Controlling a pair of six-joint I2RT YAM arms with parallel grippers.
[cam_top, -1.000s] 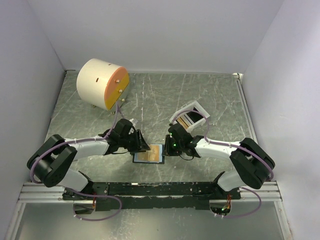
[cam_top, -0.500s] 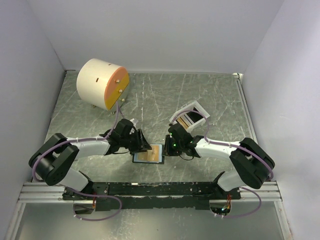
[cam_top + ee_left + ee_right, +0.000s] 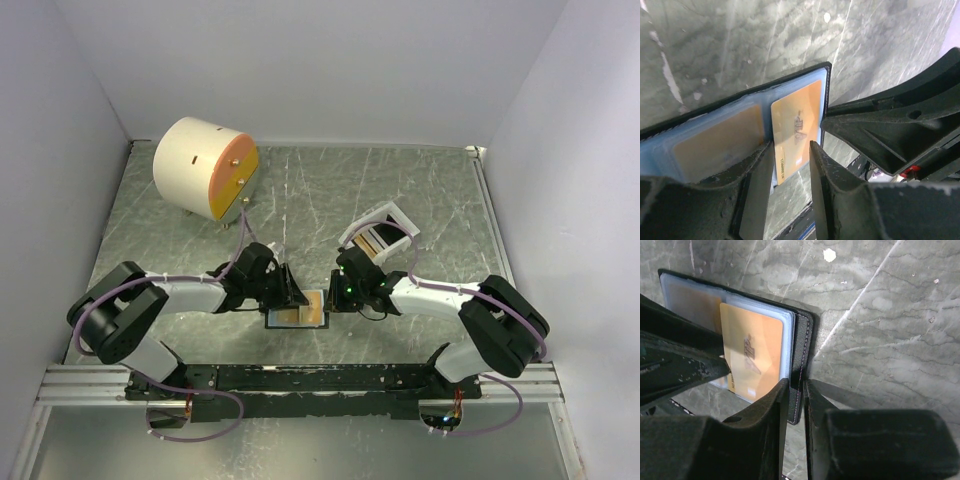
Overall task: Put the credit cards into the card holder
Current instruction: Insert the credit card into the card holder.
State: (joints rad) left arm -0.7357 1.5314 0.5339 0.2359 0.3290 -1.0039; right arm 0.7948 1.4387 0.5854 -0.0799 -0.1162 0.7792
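While both arms crowd in at the near middle of the table, we've got the card holder lying open and flat between them, blue sleeves facing up. Coming in low from the left is the left gripper, jaws roughly half apart. Both fingers sit at the left long edge of an orange-tan credit card, and as far as we can make out it isn't pinched between them.

That card lies on the holder's right-hand page, its far end close to the black border. It looks bright and unclouded, so we'd say it is on top of the blue sleeve, though we can't be sure.

Over on the other side, the right gripper has its jaws almost together. Only a narrow slot is left, and the black outer edge of the holder's right cover runs straight into that slot, so we're calling that a grip on the cover.

On the left-hand page we spot a second card, orange-tan too, showing dimly through its sleeve.

Further back, a cream cylinder with an orange face sits at the far left corner, well apart from the action. A white tray stands just beyond the right gripper.
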